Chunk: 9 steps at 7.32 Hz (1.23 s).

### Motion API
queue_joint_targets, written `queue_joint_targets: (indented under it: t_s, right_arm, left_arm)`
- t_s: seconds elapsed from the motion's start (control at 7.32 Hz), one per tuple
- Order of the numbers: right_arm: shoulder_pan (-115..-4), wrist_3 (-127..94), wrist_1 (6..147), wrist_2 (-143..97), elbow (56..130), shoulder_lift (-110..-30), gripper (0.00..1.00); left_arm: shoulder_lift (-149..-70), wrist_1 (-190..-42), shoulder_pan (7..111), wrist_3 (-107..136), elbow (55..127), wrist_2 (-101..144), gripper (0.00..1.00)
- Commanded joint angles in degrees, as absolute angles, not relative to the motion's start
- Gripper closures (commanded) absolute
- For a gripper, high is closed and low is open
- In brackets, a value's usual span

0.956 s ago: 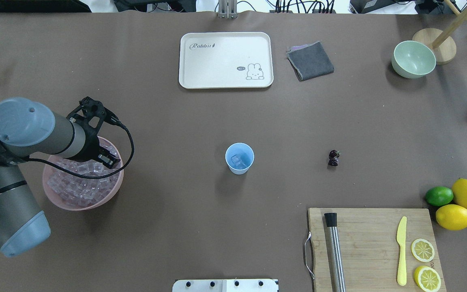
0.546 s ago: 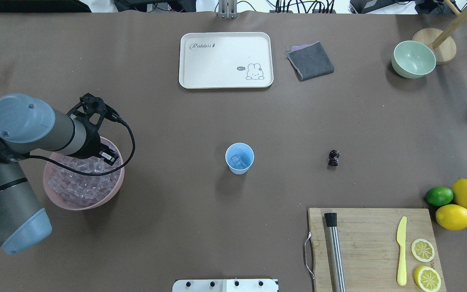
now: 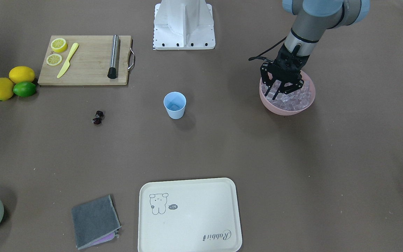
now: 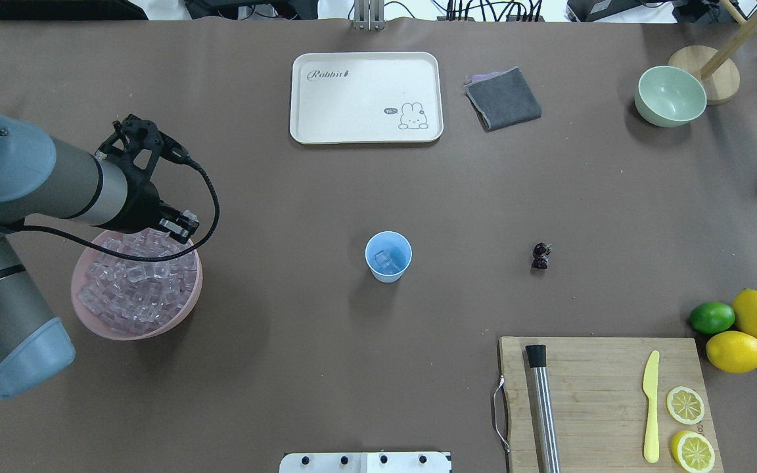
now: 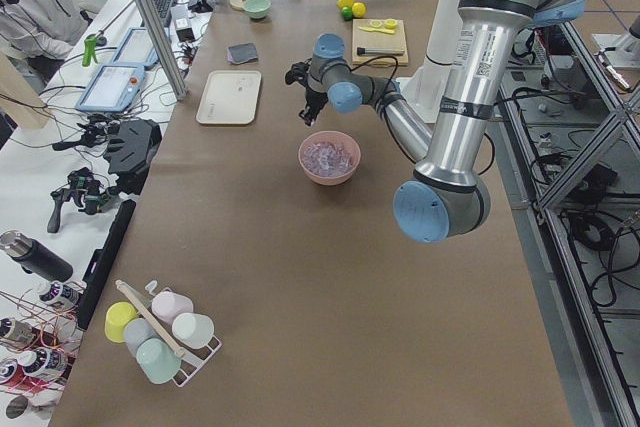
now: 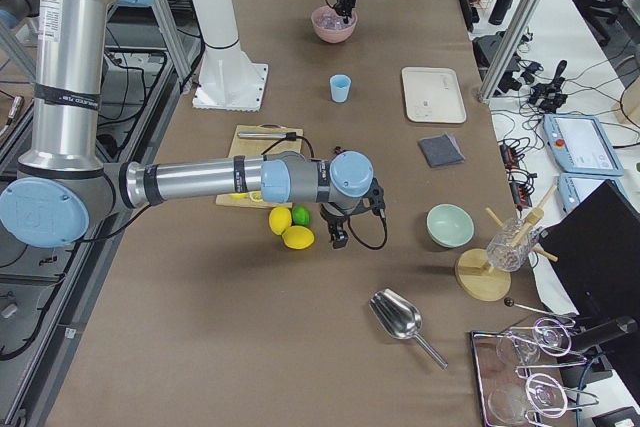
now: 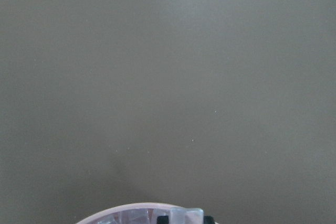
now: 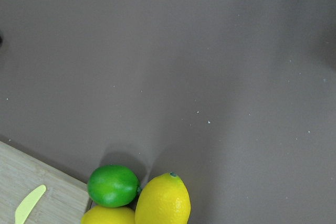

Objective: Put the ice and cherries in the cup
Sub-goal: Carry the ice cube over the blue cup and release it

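Observation:
The ice (image 4: 134, 287) is heaped in a pink bowl (image 4: 155, 332) at the left. My left gripper (image 4: 182, 226) hangs over the bowl's far right rim, shut on one ice cube (image 7: 186, 216); in the front view the gripper (image 3: 281, 91) stands just above the heap (image 3: 294, 97). The light-blue cup (image 4: 388, 256) stands mid-table with one cube inside. The dark cherries (image 4: 541, 255) lie on the table right of the cup. My right gripper (image 6: 336, 240) shows only in the exterior right view, by the lemons, and at the top edge of the left view; I cannot tell its state.
A white rabbit tray (image 4: 365, 97) and a grey cloth (image 4: 503, 98) lie at the far side, with a pale green bowl (image 4: 670, 96) at the far right. A cutting board (image 4: 605, 404) with a muddler, knife and lemon slices is near right, with lemons and a lime (image 4: 712, 317) beside it.
My left gripper has risen out of the ice heap and shifted toward the bowl's far rim, carrying one cube. Cup and cherries have not moved.

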State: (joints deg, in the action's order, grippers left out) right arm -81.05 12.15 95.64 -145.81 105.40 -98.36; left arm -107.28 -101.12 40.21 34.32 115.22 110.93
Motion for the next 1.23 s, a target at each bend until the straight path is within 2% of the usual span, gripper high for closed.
queue_joint_targets:
  t_s: [0.0,0.27,0.55,0.96,1.09]
  right_arm:
    - [-81.0,12.1,95.5,-145.8,105.7,-98.3,0.00]
    - [-81.0,12.0,95.5,-145.8,106.9,-97.9,0.00]
    - [-79.2,9.4,93.9,-145.5,107.9,-97.2,0.00]
    - [-72.8,-4.4,81.2,-143.7,107.9,-97.2,0.00]
    - [-69.4,-8.5,76.6,-140.3,107.9,-97.2,0.00]
  left_arm:
    - [-121.4,-95.7,37.2,45.6,109.2,111.9,1.00]
    - [-127.3,-95.6,31.6,52.0,105.7,106.8,1.00]
    - [-134.5,-96.0,28.9,56.7,98.0,104.3,1.00]
    - [-136.1,-97.9,26.1,57.9,94.6,100.0,1.00]
    - [-136.2,-98.4,25.6,57.9,93.5,99.9,0.89]
